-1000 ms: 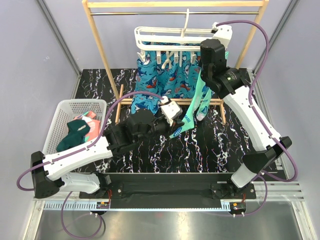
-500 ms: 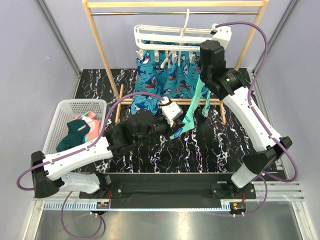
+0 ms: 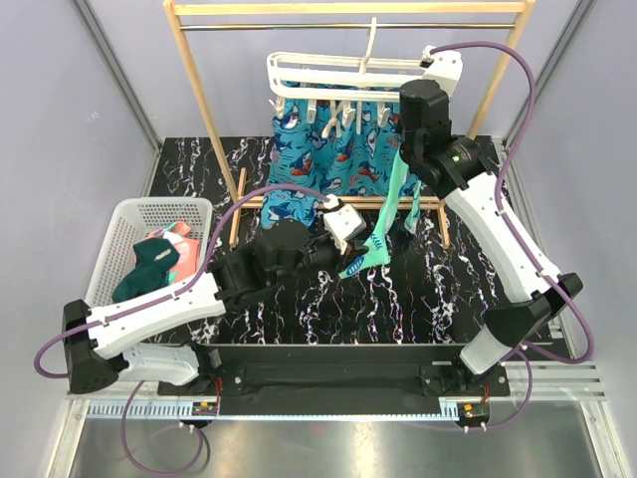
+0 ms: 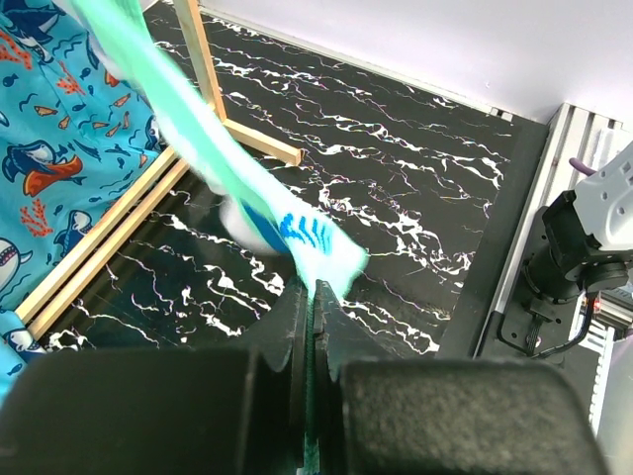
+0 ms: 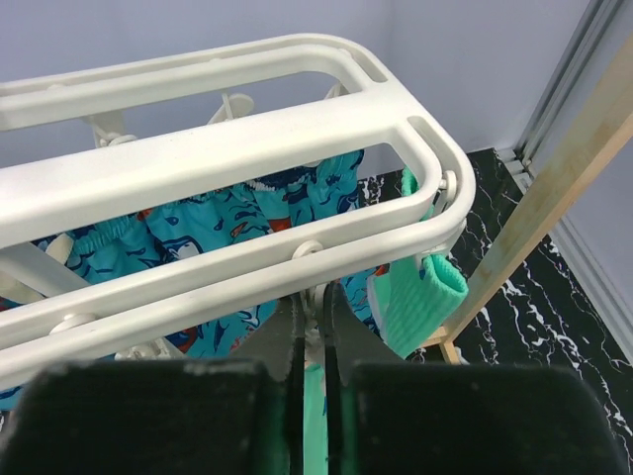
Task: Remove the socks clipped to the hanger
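Observation:
The white hanger [image 3: 318,72] hangs from the wooden rail, with blue shark-print shorts [image 3: 318,159] clipped under it. A mint-green sock [image 3: 383,214] stretches taut from a peg at the hanger's right end down to my left gripper [image 3: 346,257]. In the left wrist view that gripper [image 4: 315,307] is shut on the toe of this sock [image 4: 213,158]. My right gripper [image 5: 315,302] sits just under the hanger's rail [image 5: 247,129], its jaws shut on the white peg holding the sock. A second mint-green sock [image 5: 420,287] is clipped at the hanger's right corner.
The tall wooden rail stand [image 3: 199,90] frames the hanger, and its base bars [image 4: 99,237] lie on the black marbled table. A white mesh basket [image 3: 129,209] at the left holds a dark teal sock [image 3: 147,267] and a coral one [image 3: 177,235].
My right gripper has closed on the peg under the hanger rail. The mint-green sock has drawn slightly straighter. My left gripper has stayed shut and nearly still.

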Action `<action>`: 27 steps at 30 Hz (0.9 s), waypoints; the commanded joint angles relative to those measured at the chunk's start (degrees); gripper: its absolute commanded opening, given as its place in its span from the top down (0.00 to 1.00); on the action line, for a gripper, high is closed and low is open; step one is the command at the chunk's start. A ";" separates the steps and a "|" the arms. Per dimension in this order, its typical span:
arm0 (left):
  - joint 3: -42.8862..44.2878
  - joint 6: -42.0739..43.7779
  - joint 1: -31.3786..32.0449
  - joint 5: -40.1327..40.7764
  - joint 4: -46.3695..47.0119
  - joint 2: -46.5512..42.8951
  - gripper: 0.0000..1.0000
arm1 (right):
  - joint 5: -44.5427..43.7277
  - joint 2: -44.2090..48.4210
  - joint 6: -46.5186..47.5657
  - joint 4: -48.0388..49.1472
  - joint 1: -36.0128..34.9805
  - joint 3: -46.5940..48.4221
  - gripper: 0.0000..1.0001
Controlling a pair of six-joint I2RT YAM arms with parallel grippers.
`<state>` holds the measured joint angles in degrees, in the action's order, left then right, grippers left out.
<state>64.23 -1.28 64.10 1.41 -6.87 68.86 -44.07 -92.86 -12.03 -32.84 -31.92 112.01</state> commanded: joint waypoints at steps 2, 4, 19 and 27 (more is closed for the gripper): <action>1.25 0.93 0.42 1.05 2.13 0.22 1.00 | -1.63 0.66 0.17 0.85 -0.07 2.43 1.00; 1.34 0.93 0.42 1.14 2.04 0.22 1.00 | -1.80 0.49 0.52 0.50 0.02 2.78 0.99; 0.90 2.16 0.77 2.63 2.39 0.31 1.00 | 1.44 5.57 -3.61 -7.50 0.02 -0.01 0.21; 0.90 1.72 1.21 5.36 2.04 3.12 1.00 | 12.07 25.23 -10.37 -7.50 0.02 -20.40 0.00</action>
<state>64.23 0.01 64.95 4.45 -7.62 70.30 -37.21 -76.69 -18.33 -40.69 -31.92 96.86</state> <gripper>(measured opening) 0.020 0.993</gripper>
